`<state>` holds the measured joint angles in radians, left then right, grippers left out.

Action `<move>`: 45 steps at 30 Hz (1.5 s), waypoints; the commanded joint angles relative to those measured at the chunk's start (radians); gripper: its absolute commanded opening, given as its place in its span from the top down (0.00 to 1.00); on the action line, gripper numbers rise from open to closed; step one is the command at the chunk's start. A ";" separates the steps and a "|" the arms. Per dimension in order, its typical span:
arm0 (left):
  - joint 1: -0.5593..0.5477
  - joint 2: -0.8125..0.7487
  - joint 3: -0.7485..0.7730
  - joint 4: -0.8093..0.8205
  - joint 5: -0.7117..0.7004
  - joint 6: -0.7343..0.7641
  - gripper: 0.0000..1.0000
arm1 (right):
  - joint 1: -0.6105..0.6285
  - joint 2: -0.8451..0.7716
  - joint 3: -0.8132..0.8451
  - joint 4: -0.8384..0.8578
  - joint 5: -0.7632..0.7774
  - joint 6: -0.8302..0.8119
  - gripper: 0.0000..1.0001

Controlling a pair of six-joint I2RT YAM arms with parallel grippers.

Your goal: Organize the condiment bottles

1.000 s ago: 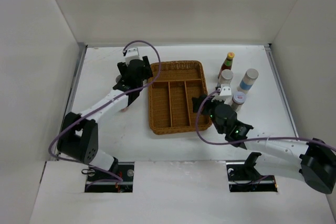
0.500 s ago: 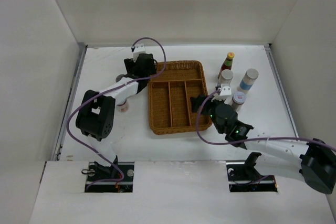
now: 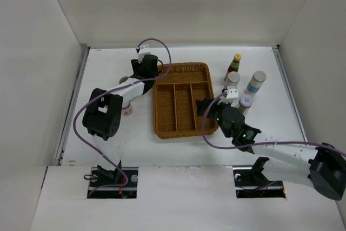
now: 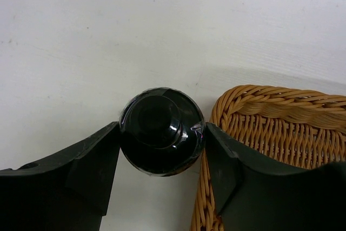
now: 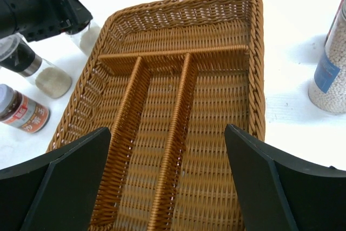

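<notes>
My left gripper (image 4: 162, 129) is shut on the black-capped bottle (image 4: 161, 150), one finger pressing each side of its round black cap, just outside the far left corner of the wicker tray (image 4: 270, 128). From above, this gripper (image 3: 147, 67) covers the bottle. My right gripper (image 5: 167, 133) hangs open over the tray's near compartments with nothing between its fingers. To the right of the tray stand the slim red yellow-capped bottle (image 3: 234, 65), a white-capped bottle (image 3: 232, 79), the blue-labelled one (image 3: 255, 83) and a grey-lidded jar (image 3: 246, 102).
Left of the tray are a brown-labelled bottle (image 5: 24, 113), a sand-filled one (image 5: 43, 75) and a clear one (image 5: 86, 36). The tray (image 3: 181, 101) has long dividers and holds nothing. White walls enclose the table on three sides.
My left arm has swung toward the tray's far left corner and its jaws have shut on the black cap. The right arm has stayed in place.
</notes>
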<state>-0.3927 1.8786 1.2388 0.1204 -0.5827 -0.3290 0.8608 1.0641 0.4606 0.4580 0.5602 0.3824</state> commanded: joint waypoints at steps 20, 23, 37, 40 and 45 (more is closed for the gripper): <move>-0.186 -0.049 0.076 0.254 -0.009 0.070 0.66 | -0.067 -0.104 -0.025 0.048 0.013 0.038 0.05; -0.177 -0.004 0.079 0.251 -0.029 0.076 0.65 | -0.101 -0.128 -0.010 0.018 0.040 0.049 0.02; -0.252 -0.171 -0.090 0.326 -0.051 0.065 0.00 | -0.414 0.126 0.364 -0.288 0.125 -0.017 0.00; -0.280 -0.268 -0.151 0.355 -0.045 0.064 0.00 | -0.440 0.212 0.435 -0.338 0.129 -0.045 0.00; -0.294 -0.386 -0.265 0.367 -0.043 0.019 0.00 | -0.493 0.318 0.481 -0.363 0.101 -0.053 0.00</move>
<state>-0.6918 1.5578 1.0313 0.4271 -0.6193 -0.2722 0.3977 1.3487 0.8936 0.1387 0.6601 0.3565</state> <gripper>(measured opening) 0.997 0.998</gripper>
